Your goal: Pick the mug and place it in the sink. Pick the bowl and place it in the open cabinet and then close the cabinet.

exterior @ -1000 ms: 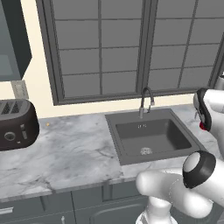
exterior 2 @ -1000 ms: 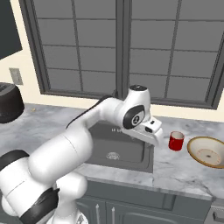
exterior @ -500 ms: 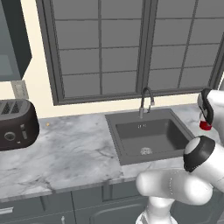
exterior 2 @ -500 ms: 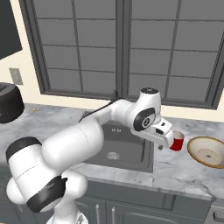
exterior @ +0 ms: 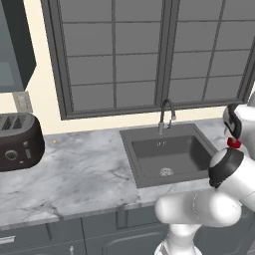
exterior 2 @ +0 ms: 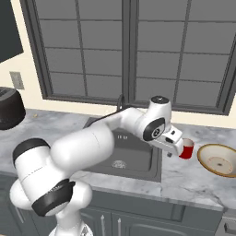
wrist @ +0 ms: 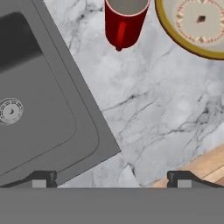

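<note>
A: Mug (wrist: 124,22) standing upright on marble counter (wrist: 144,113), w/ handle turned toward camera in hand view. Sits at 12 o'clock there, just off sink (wrist: 39,100) corner; bowl (wrist: 197,26) just beside it at 2 o'clock.

B: Pincer status?

A: Gripper (wrist: 112,179) wide apart, holding nothing. Tips low at 6 o'clock of hand view, well short of mug. From right base view, gripper (exterior 2: 174,146) hangs just beside mug (exterior 2: 186,149) on its sink side, approx level w/ it.

B: Step in hand?

A: Looks like approach for first pick, i.e. mug. Not yet grasped. Bowl (exterior 2: 220,160) untouched at 3 o'clock of mug in right base view; cabinet part not begun.

B: Next move?

A: Prob. advancing toward 12 o'clock of hand view till rim sits between fingers, then closing on wall. Handle faces hand, so maybe needs slight roll or offset to avoid pinching it. After that, short carry to sink (exterior: 172,154) basin.
</note>
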